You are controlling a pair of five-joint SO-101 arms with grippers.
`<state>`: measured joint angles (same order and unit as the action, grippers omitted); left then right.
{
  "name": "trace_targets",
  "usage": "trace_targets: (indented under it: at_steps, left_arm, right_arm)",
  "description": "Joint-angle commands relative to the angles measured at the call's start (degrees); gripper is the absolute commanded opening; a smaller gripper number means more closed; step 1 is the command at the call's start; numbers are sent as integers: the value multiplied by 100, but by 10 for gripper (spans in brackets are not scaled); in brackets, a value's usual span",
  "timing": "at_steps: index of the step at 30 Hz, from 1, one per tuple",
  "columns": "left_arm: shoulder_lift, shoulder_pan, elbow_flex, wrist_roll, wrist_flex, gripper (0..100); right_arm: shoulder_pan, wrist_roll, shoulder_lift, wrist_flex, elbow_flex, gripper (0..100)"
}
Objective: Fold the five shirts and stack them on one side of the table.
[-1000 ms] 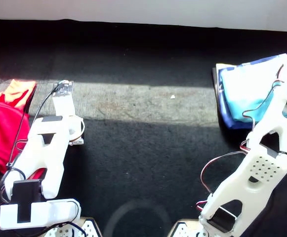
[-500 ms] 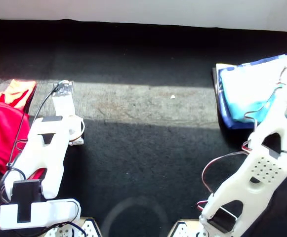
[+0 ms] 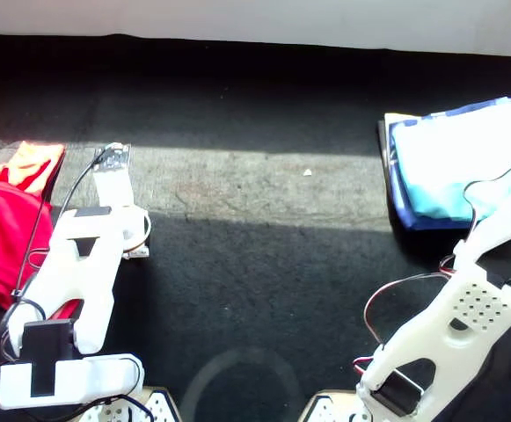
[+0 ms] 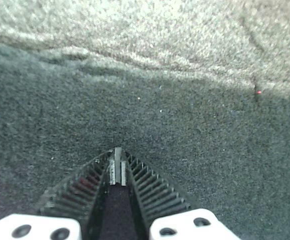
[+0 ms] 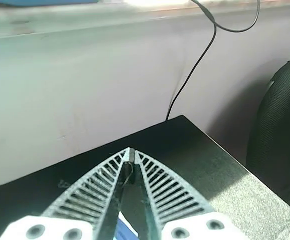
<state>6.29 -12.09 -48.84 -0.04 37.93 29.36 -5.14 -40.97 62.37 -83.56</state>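
Left wrist view: left jaws clenched on nothing, over the counter [image 4: 184, 115]. Right jaws clenched too, empty, facing a wall [image 5: 85, 90]. Folded shirts [image 3: 448, 163] lie stacked right; red shirt [image 3: 4, 237] crumpled left.

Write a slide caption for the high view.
Two white arms at a dark table: a stack of folded shirts by the right arm, a crumpled red shirt by the left arm.

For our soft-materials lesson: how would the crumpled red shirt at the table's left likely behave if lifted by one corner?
The red shirt lies bunched in soft folds, so it would probably hang limp and unfurl. It looks like thin cloth, so likely light. Pushed across the fuzzy table cover, it may bunch rather than slide.
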Motion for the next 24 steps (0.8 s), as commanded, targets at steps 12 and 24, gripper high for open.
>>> trace_targets:
  at_steps: [12, 24]
  left_arm:
    - [330, -989, 1305, 0, 1934, 11]
    - [277, -3521, 4505, -316, 4668, 199]
  right_arm:
    - [-435, -396, 374, 3222, -1666, 98]
    - [-1552, -897, 1833, 3873, -1059, 101]
